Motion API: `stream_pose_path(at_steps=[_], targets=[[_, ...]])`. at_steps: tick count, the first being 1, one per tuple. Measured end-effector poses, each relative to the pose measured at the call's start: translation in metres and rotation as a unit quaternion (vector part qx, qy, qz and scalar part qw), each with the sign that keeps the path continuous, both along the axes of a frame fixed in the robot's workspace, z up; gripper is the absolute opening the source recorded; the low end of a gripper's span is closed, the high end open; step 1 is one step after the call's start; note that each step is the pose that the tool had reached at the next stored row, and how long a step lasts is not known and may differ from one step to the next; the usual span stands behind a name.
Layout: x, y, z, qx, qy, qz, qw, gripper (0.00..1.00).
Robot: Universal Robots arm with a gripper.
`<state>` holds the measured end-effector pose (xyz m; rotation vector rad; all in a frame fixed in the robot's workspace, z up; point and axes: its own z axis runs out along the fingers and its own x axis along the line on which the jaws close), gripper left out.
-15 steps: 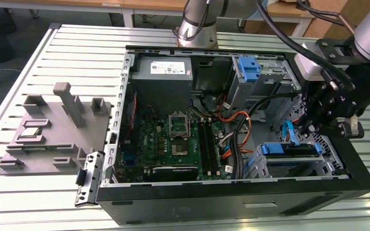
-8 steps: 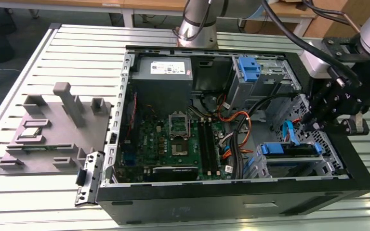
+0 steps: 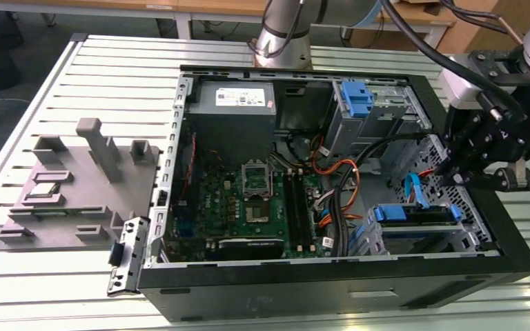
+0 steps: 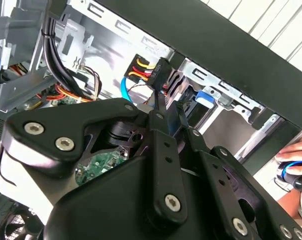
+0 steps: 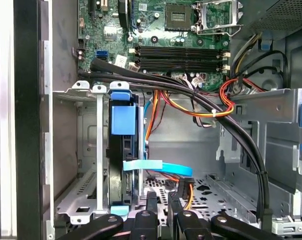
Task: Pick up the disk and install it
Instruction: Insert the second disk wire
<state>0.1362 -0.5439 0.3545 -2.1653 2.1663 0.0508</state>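
**Disk sitting in the drive cage, gripper parked just above it**

Going left to right in the exterior view: there's a grey fixture plate (image 3: pixel 76 189) lying on the slatted table (image 3: pixel 25 289), up against the open computer case (image 3: pixel 339 296). Inside the case the motherboard (image 3: pixel 246 203) takes up the floor next to that side, with the power supply (image 3: pixel 234 98) in the far corner behind it (grey box, white sticker). Orange cables (image 3: pixel 339 200) run across the middle.

Further over, the disk (image 3: pixel 414 215) is in the drive cage (image 3: pixel 449 241) at the case's near corner on the exterior view's right. In the first wrist view the disk (image 5: pixel 124 150) stands on edge between the cage's metal rails, blue side rail facing the camera, with a light blue cable (image 5: pixel 156 167) crossing in front of it.

The gripper (image 3: pixel 457 178) hangs over the case's edge on that same side, just above the cage and near the disk. The fingers (image 5: pixel 150 202) look close together with nothing between them, though I can't tell for certain.

A person's hand (image 4: pixel 296 170) rests outside the case in the second wrist view.
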Motion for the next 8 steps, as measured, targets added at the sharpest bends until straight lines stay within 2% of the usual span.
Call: stream_pose_path(at_steps=[8], targets=[[0.0006, 0.002, 0.003, 0.0003, 0.0, 0.0, 1.0, 0.24]])
